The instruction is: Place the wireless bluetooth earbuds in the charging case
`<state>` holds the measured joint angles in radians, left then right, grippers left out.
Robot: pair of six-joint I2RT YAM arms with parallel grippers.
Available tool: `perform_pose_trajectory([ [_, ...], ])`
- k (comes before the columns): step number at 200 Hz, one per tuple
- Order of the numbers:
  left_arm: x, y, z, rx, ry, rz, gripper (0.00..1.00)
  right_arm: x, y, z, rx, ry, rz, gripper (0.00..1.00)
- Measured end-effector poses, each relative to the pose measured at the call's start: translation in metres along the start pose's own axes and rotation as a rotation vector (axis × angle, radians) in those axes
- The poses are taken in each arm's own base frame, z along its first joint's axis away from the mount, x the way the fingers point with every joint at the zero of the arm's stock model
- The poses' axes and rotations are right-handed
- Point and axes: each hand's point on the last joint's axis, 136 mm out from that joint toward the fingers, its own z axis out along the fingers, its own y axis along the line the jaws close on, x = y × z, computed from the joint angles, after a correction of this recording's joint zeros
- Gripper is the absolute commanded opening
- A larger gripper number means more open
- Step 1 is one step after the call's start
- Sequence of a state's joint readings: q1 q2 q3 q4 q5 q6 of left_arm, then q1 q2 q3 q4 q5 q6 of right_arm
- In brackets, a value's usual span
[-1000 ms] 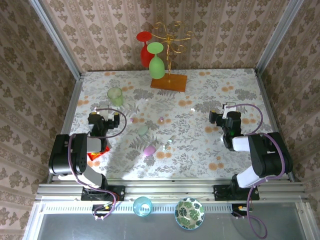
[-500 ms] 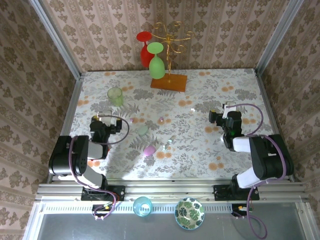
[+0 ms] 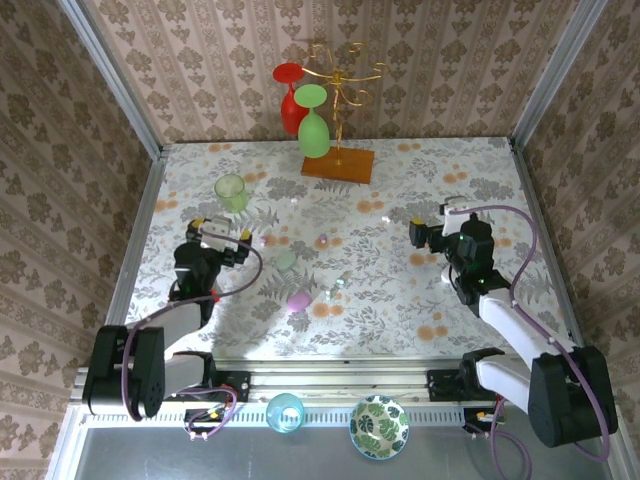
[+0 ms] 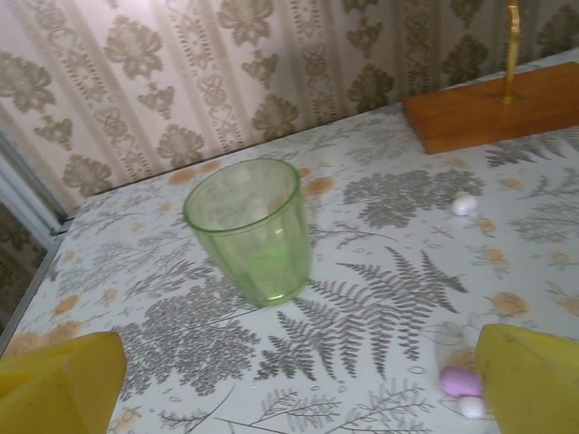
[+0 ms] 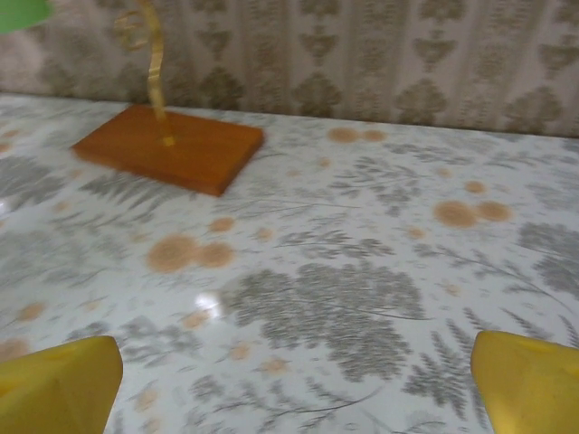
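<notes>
Top external view: the left gripper (image 3: 220, 230) stands over the left half of the table (image 3: 400, 300), jaws spread fully wide and holding nothing. The right gripper (image 3: 432, 222) stands over the right half, likewise spread wide and empty. Between them, near the table centre, lie a pale green case (image 3: 286, 259) and a pink case (image 3: 299, 300), near each other but apart. The earbuds lie loose on the table, none in a case; one earbud (image 3: 323, 239) rests just beyond the cases.

Left wrist view: a green cup (image 4: 249, 226) stands upright ahead of the yellow fingertips (image 4: 59, 384). A pink earbud (image 4: 460, 382) lies just beside the right-hand fingertip. A white earbud (image 4: 464, 204) lies farther off, near the wooden base (image 4: 493, 113).
</notes>
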<state>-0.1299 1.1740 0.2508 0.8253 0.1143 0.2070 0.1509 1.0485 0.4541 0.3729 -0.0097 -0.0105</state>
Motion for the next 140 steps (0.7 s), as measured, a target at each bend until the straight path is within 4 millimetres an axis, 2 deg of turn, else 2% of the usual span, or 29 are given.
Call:
perform_pose_trajectory([
  [12, -0.003, -0.008, -0.002, 0.031, 0.009, 0.009, 1.0, -0.001, 0.021, -0.002, -0.071, 0.016, -0.034, 1.0],
  [39, -0.013, -0.021, -0.005, 0.091, 0.033, 0.001, 1.0, 0.006, 0.087, -0.01, -0.308, 0.071, -0.151, 1.0],
  [81, -0.034, -0.021, -0.011, 0.116, 0.06, -0.128, 1.0, 0.038, 0.195, -0.034, -0.715, 0.188, -0.391, 1.0],
  [103, -0.03, -0.024, -0.014, 0.136, 0.105, -0.202, 1.0, 0.058, 0.24, -0.048, -0.888, 0.239, -0.509, 1.0],
  [140, -0.008, -0.02, -0.018, 0.125, 0.201, -0.323, 1.0, 0.093, 0.292, -0.056, -1.084, 0.309, -0.622, 0.95],
])
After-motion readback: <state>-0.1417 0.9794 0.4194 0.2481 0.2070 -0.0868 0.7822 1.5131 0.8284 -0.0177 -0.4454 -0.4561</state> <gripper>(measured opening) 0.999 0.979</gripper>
